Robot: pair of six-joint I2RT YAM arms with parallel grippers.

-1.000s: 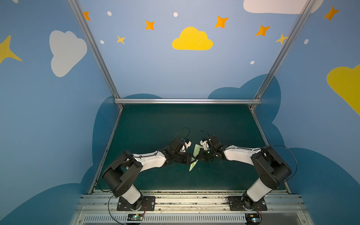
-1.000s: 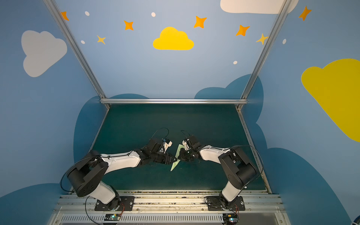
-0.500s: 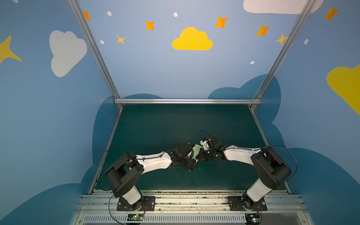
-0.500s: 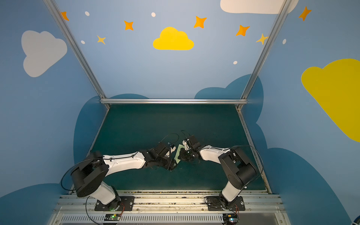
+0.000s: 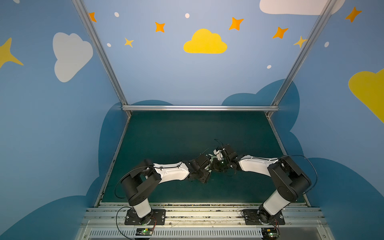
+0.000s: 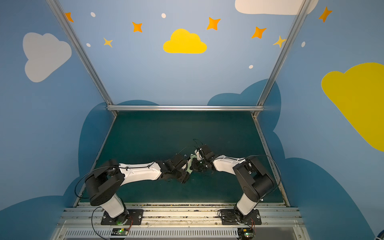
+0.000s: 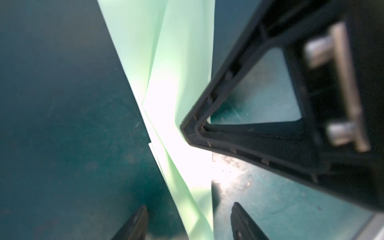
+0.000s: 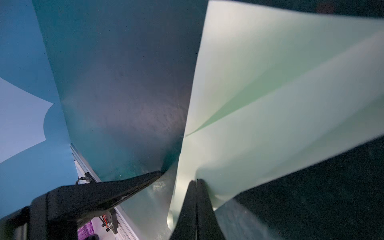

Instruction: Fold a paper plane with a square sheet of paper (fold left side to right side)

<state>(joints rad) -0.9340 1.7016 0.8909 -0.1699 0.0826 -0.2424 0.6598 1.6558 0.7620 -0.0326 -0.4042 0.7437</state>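
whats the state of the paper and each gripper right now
paper: folded into creased layers, flaps spread apart, not lying flat
right gripper: fingers shut on the paper
left gripper: fingers open, one on each side of the paper, not clamping it

Dark green mat (image 5: 187, 133) lies below blue walls (image 5: 155, 79) painted with clouds (image 5: 204, 42).

Top views high over the near edge of the dark green flat bench (image 5: 187, 133), facing its far edge, sharing all of it, wrist views close over it, sharing the creased pale-green paper sheet (image 7: 178, 62)
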